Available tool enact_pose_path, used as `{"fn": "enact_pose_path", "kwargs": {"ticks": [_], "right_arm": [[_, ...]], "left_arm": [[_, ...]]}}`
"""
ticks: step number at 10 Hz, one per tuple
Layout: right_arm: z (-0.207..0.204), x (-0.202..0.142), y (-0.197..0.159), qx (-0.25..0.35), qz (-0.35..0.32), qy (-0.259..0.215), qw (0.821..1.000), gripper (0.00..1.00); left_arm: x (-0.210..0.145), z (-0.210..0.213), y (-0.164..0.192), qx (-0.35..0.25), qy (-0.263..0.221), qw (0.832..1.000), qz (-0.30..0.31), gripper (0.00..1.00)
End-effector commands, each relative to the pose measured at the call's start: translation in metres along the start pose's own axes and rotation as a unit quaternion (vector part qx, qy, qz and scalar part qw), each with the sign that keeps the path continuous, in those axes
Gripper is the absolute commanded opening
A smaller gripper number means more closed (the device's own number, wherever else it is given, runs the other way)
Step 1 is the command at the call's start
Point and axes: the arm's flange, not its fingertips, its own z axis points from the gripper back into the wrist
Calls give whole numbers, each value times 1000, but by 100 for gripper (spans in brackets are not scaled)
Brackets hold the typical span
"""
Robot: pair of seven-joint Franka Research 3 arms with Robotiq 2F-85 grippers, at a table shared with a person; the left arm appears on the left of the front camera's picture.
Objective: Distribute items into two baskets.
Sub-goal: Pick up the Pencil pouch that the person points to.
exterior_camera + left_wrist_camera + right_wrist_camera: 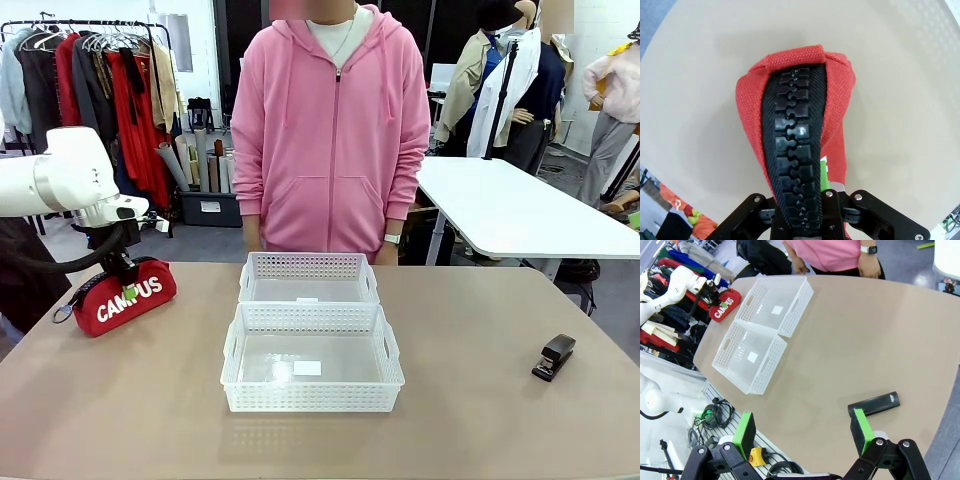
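My left claw [127, 290] is clamped on the red pouch [108, 306] at 9 o'clock from the baskets [312, 398], so next I lift it into one; my right claw [805, 432] hangs wide open, empty, above the stapler [553, 357] at 4 o'clock.

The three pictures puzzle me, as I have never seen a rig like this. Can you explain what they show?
A robot with two arms faces a person across a table. The front view looks across from the robot's side; each wrist view looks along one gripper's fingers. The left gripper is closed on a red pouch. The right gripper hangs open over the table near a black stapler. A near white basket and a far white basket sit mid-table, neither item in them.
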Motion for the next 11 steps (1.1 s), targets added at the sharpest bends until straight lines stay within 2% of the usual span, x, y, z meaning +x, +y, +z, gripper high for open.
{"fn": "enact_pose_path", "kwargs": {"ticks": [1,5,8,11], "right_arm": [[0,0,1,-1,2,-2,1000,100],[0,0,1,-1,2,-2,1000,100],[0,0,1,-1,2,-2,1000,100],[0,0,1,-1,2,-2,1000,100]], "left_arm": [[0,19,-10,8,-10,1000,-24,0],[-24,138,-54,64,-11,996,-65,0],[-36,214,-128,90,-8,983,-161,0],[-27,224,-144,71,14,976,-208,0]]}}
